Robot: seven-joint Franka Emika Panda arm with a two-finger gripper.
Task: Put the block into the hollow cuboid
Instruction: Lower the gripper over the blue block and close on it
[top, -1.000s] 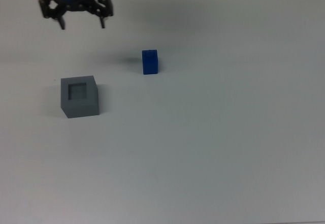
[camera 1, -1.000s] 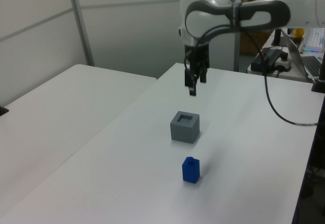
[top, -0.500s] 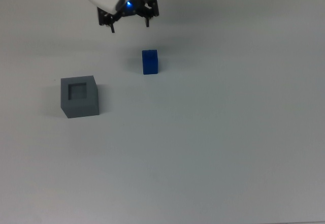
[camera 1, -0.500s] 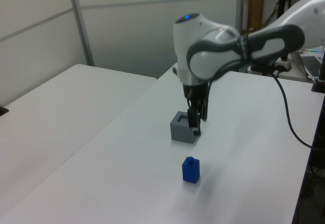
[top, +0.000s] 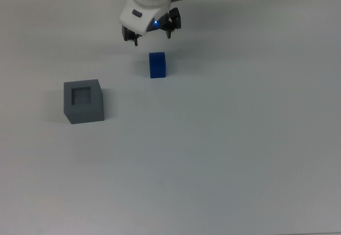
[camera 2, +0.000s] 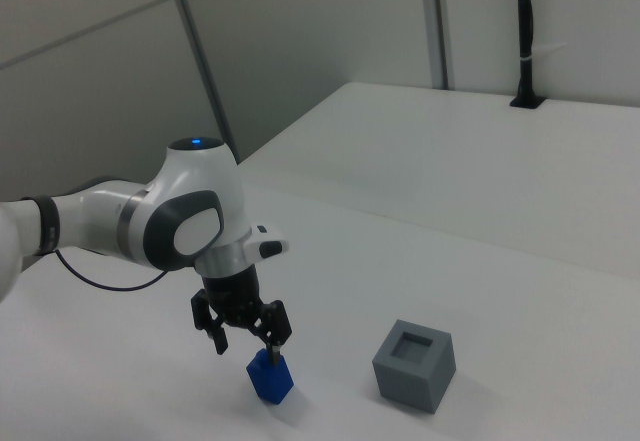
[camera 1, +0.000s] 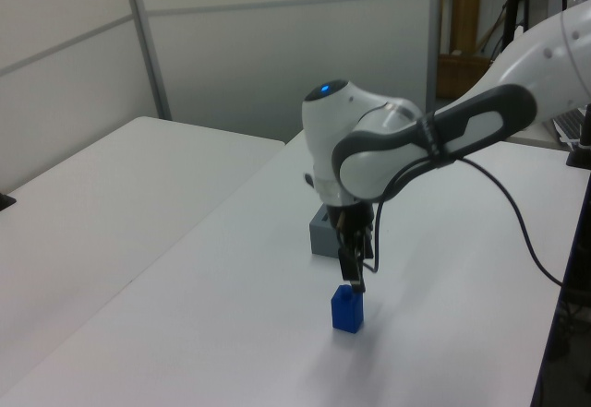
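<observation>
Now poised above its target, the white Franka arm's black two-finger gripper (top: 152,34) hangs with its fingers spread wide and empty just over the small bright blue rectangular block (top: 157,65), which stands upright on the plain white table (top: 240,139). A second ago the gripper was far off toward the top view's left corner; half a second ago it was halfway across; it has since swept along the table's far side and dropped lower — in the right view one fingertip (camera 2: 270,342) now seems to meet the block's small knob, but the fingers are still several centimetres above the block, not touching it. Neither the block nor the matte grey hollow cuboid (top: 83,101) has shifted through any of this: the cuboid rests well apart from the block, toward the top view's left, its square recess open and unfilled. In the left view the arm's bulky white wrist (a blue light glowing on top) hides most of the cuboid (camera 1: 319,234) behind it, while the block (camera 1: 347,309) sits clear in the foreground beneath the gripper (camera 1: 354,276). The travel toward the block looks all but finished, so the pick itself seems to be the step in hand — the fingers likely need to straddle the block and descend before closing. Everything after that, the carry and the insertion, is not yet begun.
</observation>
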